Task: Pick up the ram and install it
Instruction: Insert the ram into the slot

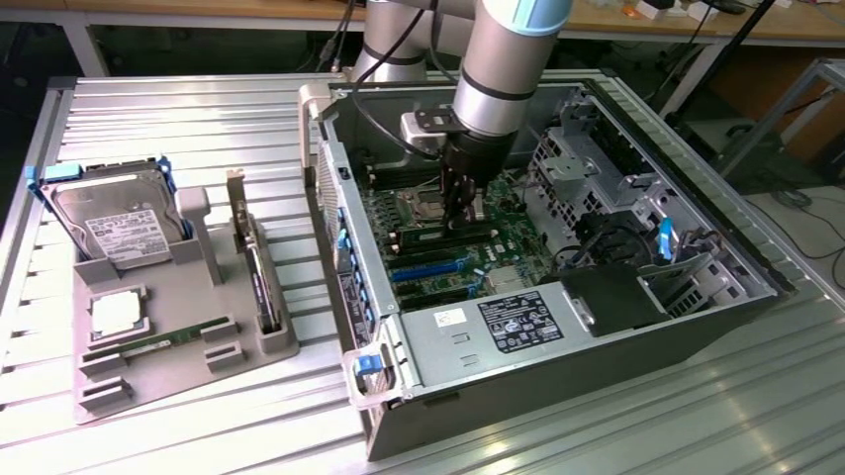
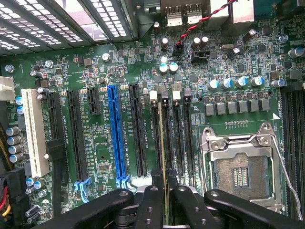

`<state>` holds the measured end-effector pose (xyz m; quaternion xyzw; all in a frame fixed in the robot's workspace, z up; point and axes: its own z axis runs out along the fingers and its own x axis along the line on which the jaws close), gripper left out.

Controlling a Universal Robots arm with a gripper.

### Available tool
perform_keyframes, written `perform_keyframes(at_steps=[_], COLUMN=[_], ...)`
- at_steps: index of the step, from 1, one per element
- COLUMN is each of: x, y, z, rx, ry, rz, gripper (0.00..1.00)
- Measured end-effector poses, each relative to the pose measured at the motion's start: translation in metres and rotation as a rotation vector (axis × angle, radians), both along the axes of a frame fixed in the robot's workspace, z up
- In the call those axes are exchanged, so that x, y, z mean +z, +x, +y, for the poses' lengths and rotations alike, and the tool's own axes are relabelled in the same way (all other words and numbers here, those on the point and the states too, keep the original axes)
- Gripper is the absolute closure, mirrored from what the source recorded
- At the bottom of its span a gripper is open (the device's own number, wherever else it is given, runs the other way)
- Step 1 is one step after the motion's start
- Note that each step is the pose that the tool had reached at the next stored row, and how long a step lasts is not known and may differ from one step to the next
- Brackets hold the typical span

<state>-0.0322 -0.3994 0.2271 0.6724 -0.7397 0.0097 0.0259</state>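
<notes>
The ram [image 2: 165,152] stands edge-on, pinched between nearly closed jaws, just over the memory slots [image 2: 183,138] in the open computer case [image 1: 528,332]. Insertion looks to be the step, and it calls for a square line-up. On the worktop [image 1: 172,119], the tray [image 1: 158,381] holds a hard drive [image 1: 119,223], a chip [image 1: 117,312] and a card [image 1: 264,282].

Arm lowered into open computer case [image 1: 568,396]. My gripper [image 1: 462,218] pinches the ram [image 1: 442,236] at the motherboard [image 1: 516,245]. Grey tray [image 1: 172,368] at the case's 9 o'clock; hard drive [image 1: 113,228] at the tray's 11.
</notes>
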Motion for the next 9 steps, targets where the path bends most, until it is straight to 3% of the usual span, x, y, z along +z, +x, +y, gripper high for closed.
perform_keyframes(at_steps=[9], x=[-0.0022], y=[0.0], z=[-0.0002], rx=[0.0], ry=[-0.0012], rz=[0.0002], gripper=[0.86])
